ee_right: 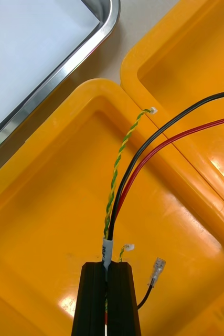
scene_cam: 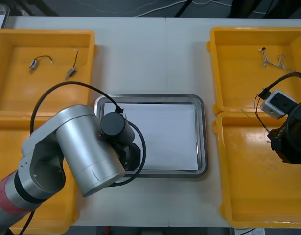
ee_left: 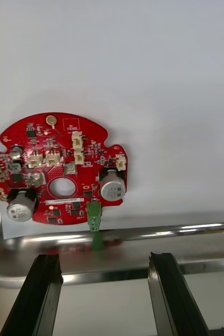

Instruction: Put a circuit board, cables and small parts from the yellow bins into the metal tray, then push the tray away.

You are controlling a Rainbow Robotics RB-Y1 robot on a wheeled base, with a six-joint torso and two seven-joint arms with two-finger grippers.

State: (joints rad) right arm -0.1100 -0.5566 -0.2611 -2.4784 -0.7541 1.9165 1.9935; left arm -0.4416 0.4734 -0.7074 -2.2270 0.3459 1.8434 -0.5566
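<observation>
- Tray (scene_cam: 201, 132) at surface (scene_cam: 155, 54) centre; left arm (scene_cam: 77, 147) over its 7 o'clock corner, right arm (scene_cam: 287, 137) at 3 o'clock.
- Right pincer (ee_right: 105, 265) clamps cables (ee_right: 108, 226) over a yellow bin (ee_right: 49, 220), ready to carry.
- Left pincer (ee_left: 105, 258) apart; circuit board (ee_left: 59, 173) lies free inside the tray.

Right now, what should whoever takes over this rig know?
Left gripper: jaws open, over the near left rim of the metal tray; the circuit board lies inside, just beyond them.
Right gripper: jaws shut on cables, over the near right yellow bin.
Done: board in tray.
Left: cables, small metal parts from the far left yellow bin, then pushing the tray away.
</observation>
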